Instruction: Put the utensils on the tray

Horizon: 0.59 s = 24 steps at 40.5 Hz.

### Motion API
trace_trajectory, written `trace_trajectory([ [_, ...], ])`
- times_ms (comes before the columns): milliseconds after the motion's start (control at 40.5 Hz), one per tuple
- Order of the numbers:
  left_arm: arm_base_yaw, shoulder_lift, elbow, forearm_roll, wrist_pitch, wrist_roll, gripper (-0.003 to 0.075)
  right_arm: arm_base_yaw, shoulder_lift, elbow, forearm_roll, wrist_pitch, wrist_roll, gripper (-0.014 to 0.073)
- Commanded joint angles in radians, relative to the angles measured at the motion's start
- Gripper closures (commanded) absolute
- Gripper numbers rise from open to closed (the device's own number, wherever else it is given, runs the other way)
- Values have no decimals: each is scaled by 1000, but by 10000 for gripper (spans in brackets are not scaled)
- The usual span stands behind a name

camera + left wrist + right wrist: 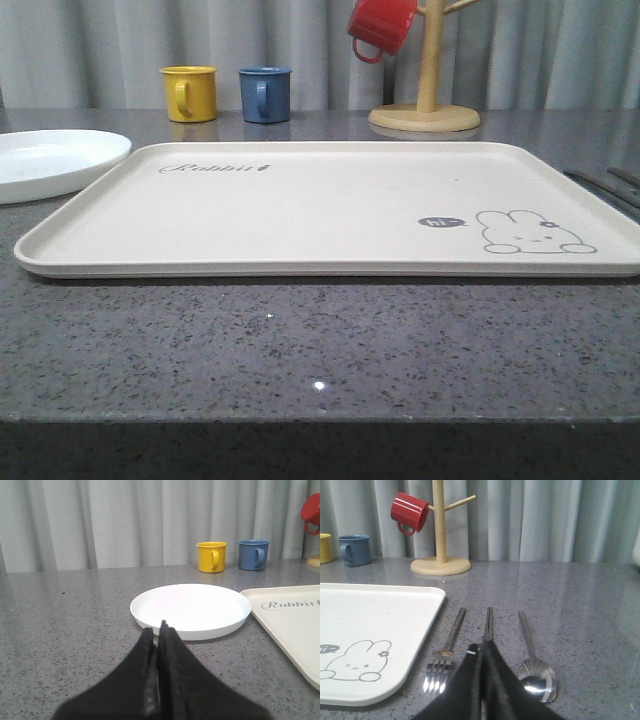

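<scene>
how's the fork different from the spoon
The fork ends in tines, and the spoon ends in a rounded bowl. The fork lies next to the tray; the spoon lies farther from it, beyond the middle utensil. Both are shiny metal with slim handles, lying flat on the grey table, heads toward the right gripper.

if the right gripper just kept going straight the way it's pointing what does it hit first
Most likely the middle utensil, lying directly ahead of the shut right gripper, between the fork and spoon; depth is unclear.
</scene>
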Motion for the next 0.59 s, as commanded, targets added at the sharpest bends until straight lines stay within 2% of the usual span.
trace_trajectory([
  [0,2,-20,20,-1,-93,-11,740,-5,-18,2,-13,-87,-4,661],
  [99,2,-20,20,-1,-99,-11,740,-5,-18,2,-13,-90,-4,661],
  [198,2,-20,14,-3,-165,-11,740,-5,-18,-4,-13,-100,-4,661],
  [297,2,-18,-49,-3,-188,-11,740,-5,-18,-63,-13,-50,-4,661],
  [395,2,-12,-158,-3,-116,-11,740,-5,-14,-183,-13,83,-4,661],
  [568,2,70,-399,-3,92,-11,740,-5,74,-415,-13,312,-4,661],
])
